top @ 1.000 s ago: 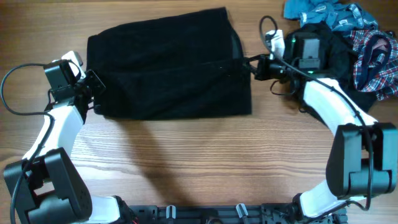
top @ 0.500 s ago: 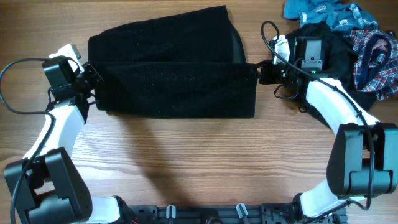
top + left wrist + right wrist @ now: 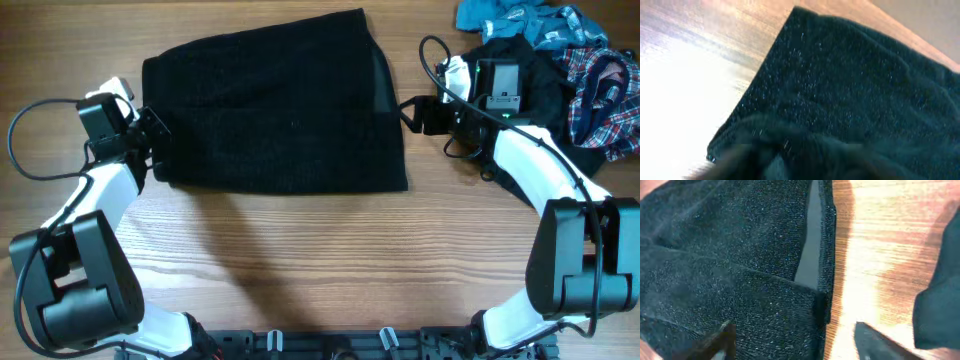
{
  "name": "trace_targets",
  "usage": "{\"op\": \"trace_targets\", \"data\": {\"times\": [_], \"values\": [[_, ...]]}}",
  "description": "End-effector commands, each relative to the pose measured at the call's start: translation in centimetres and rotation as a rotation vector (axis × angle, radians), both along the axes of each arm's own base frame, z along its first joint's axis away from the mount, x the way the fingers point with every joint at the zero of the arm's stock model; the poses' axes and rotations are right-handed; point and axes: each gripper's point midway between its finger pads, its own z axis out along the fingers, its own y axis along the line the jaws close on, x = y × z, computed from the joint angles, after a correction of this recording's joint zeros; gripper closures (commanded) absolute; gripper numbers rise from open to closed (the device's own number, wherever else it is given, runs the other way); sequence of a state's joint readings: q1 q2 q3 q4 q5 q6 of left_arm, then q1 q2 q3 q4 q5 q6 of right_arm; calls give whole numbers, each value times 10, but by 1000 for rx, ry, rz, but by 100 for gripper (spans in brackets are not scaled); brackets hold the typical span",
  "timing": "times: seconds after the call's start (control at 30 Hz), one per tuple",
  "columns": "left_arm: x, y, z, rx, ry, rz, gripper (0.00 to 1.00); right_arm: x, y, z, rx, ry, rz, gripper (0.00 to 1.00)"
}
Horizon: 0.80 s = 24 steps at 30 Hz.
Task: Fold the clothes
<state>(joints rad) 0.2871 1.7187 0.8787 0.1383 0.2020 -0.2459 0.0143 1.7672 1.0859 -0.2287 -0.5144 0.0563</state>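
Overhead, I see the black garment (image 3: 270,110) folded on the tabletop (image 3: 300,260); right jaws stand apart, left jaws I cannot tell.

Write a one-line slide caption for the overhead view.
A black garment on the wooden table, left tool and right tool at its side edges, other clothes heaped at the top right.

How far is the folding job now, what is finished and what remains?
Done: the black garment lies folded flat. In hand: the right claw stands open at its right edge; the left claw is at its left edge, grip unclear. Left: maybe another fold, and the crumpled pile at far right, teal, black and plaid pieces.
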Motion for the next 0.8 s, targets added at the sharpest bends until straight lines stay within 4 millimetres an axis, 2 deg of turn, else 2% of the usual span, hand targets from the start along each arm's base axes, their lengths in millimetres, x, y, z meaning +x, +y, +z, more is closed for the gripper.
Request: {"op": "trace_targets", "data": {"times": [0.0, 0.13, 0.27, 0.3, 0.4, 0.5, 0.53, 0.57, 0.63, 0.73, 0.77], "values": [[7, 5, 8, 23, -36, 14, 0, 7, -4, 1, -21, -17, -8, 18], [11, 7, 15, 29, -52, 15, 0, 3, 2, 6, 12, -5, 13, 10], [14, 11, 27, 26, -46, 20, 0, -1, 13, 27, 53, -18, 86, 6], [14, 11, 32, 22, -30, 19, 0, -4, 17, 37, 63, -26, 128, 6], [12, 9, 47, 16, -9, 13, 0, -11, 24, 52, 64, -39, 190, 6], [9, 8, 62, 29, 0, 0, 0, -18, 30, 53, 64, -25, 224, 6], [4, 7, 76, 48, 14, -20, 0, -25, 34, 49, 63, 2, 237, 6], [-1, 2, 89, 69, 31, -50, 0, -34, 39, 44, 51, 28, 273, 6], [-10, -10, 98, 103, 66, -112, 0, -43, 47, 41, 48, 51, 301, 9], [-21, -37, 90, 118, 131, -202, 0, -50, 63, 40, 39, 49, 354, 15], [-23, -45, 85, 112, 154, -222, 0, -51, 68, 39, 25, 44, 369, 20]]}}
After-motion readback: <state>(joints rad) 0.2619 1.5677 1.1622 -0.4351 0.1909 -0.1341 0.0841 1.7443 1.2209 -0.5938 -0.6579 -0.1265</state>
